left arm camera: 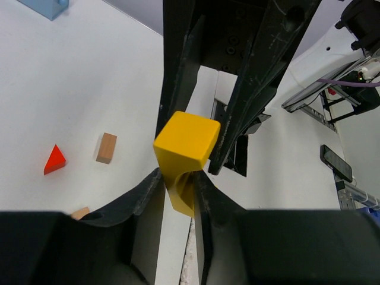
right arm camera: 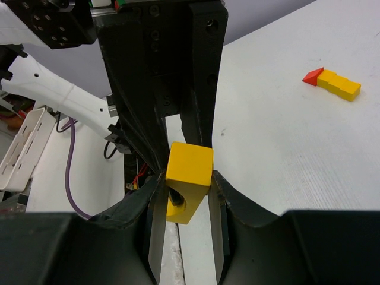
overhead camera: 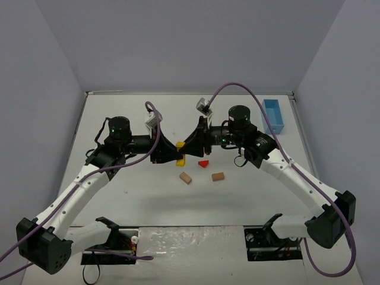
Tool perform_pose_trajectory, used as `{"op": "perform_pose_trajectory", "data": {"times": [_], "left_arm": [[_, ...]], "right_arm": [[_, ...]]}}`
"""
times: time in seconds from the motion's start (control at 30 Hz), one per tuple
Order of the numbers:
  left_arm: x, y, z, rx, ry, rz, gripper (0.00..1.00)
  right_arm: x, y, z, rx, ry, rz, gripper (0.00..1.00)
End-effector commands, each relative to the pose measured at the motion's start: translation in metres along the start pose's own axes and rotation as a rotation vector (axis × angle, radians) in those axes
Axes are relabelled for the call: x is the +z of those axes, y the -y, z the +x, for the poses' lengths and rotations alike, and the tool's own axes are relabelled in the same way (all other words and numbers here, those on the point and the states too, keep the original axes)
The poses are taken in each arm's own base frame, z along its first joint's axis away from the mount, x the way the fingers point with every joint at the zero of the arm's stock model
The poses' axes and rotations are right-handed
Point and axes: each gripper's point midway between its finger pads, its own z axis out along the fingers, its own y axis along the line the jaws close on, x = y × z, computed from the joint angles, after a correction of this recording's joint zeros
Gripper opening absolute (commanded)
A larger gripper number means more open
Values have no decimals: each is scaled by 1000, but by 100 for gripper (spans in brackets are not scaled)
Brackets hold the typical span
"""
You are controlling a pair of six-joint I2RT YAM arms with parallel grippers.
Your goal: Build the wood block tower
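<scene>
A yellow arch block (left arm camera: pixel 185 142) hangs above the table between both arms, its curved cut-out showing in the right wrist view (right arm camera: pixel 189 178). My left gripper (left arm camera: pixel 178 184) is shut on its lower part. From the opposite side, my right gripper (right arm camera: pixel 185 181) is shut on the same block. In the top view the two grippers meet tip to tip at mid-table, left (overhead camera: pixel 176 149) and right (overhead camera: pixel 184 146). A red wedge (overhead camera: pixel 203 163) and two tan blocks (overhead camera: pixel 186 177) (overhead camera: pixel 218 176) lie loose just in front. Another red wedge (right arm camera: pixel 312 76) touches a long yellow piece (right arm camera: pixel 339 85) on the table.
A light-blue box (overhead camera: pixel 273 115) stands at the back right. A purple cable (overhead camera: pixel 237 86) loops over the right arm, another over the left. White walls close in the table on three sides.
</scene>
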Motion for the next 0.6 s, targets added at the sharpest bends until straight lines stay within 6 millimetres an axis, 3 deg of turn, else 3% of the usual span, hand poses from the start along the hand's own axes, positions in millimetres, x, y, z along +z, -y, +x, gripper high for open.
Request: {"op": "perform_pose_trajectory", "data": {"times": [0.0,0.17,0.4,0.43,0.57], "left_arm": [[1,14,-25,100,65,65,17],[1,18,-22,100,63,75,1],[1,19,-19,89,71,80,0],[1,18,-18,89,72,78,0],[0,16,-18,95,81,63,0]], "right_arm": [[-1,-26,-34,-113,84,-96,0],[-1,-27,-35,-122,92,-100,0],[2,-23,-35,-115,95,-93,0],[2,-21,-35,-114,96,-83,4],[1,-8,-29,-103,99,-29,60]]}}
